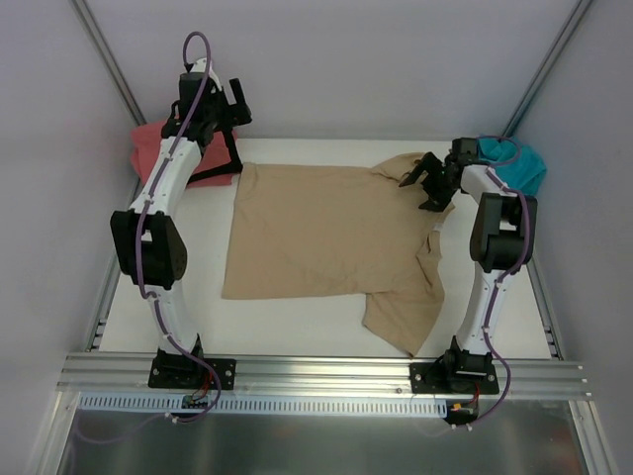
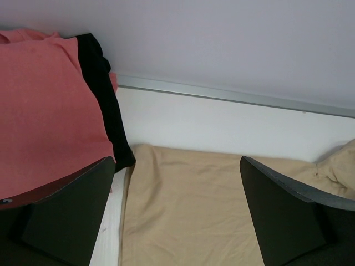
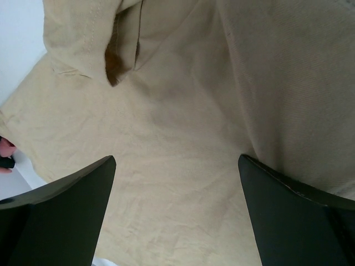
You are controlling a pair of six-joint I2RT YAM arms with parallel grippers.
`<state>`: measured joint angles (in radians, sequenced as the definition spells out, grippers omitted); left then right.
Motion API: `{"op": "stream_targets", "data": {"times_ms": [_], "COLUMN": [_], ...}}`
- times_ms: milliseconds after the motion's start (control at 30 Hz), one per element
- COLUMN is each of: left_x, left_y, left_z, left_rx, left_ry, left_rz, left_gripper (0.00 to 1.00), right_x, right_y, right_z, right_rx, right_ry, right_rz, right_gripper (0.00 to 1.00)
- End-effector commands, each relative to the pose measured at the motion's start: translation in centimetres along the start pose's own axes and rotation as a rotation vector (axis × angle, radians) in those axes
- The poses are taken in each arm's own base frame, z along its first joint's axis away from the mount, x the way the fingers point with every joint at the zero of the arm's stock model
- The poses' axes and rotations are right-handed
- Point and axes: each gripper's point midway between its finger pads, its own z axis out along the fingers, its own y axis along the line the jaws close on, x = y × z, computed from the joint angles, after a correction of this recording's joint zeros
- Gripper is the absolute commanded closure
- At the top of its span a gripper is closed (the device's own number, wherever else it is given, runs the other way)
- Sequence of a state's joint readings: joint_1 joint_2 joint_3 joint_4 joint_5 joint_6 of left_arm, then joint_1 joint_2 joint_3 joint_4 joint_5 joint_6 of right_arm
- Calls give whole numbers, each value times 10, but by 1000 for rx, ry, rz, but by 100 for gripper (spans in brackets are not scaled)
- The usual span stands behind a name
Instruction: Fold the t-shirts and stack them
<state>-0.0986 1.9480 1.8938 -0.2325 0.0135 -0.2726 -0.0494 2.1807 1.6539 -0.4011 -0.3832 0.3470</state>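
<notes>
Tan shirt (image 1: pixel 326 237) lies spread on the table (image 1: pixel 297 322), one sleeve nearest the bases. Right gripper (image 3: pixel 176 160) hangs over its far sleeve, jaws wide apart. Left gripper (image 2: pixel 177 166), likewise spread, hovers beside coral shirt (image 1: pixel 148 148) and black shirt (image 2: pixel 105 111). Teal shirt (image 1: pixel 519 163) sits far right.

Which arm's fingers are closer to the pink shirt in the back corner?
Left. The left fingers hover right beside the pink shirt; the right fingers hang over the tan shirt, well away from it.
</notes>
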Motion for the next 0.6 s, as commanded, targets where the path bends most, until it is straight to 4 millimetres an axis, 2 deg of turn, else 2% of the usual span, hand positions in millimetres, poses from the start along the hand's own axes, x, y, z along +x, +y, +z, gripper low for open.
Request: {"op": "stream_targets", "data": {"times_ms": [0, 100, 333, 433, 500, 533, 567], "left_x": [-48, -54, -44, -34, -24, -13, -6], "left_y": [-11, -9, -4, -2, -6, -6, -10], "left_z": [-38, -47, -57, -54, -47, -38, -33], "left_rx": [9, 5, 0, 3, 34, 39, 64], "left_ry": [-112, -129, -111, -91, -62, -33, -9], "left_rz": [48, 62, 67, 58, 43, 13, -3], "left_gripper": [1, 1, 1, 1, 1, 1, 1], "right_x": [-28, -38, -53, -54, -57, -58, -63], "right_y": [-28, -38, -51, -44, -34, -27, -15], "right_z": [-12, -20, -34, -38, -45, -48, -59], "right_rx": [88, 100, 107, 81, 53, 29, 4], "right_ry": [-75, -94, -123, -128, -141, -141, -162], "right_rz": [-23, -21, -14, -7, 8, 12, 10], "right_gripper": [0, 0, 1, 1, 1, 1, 1]}}
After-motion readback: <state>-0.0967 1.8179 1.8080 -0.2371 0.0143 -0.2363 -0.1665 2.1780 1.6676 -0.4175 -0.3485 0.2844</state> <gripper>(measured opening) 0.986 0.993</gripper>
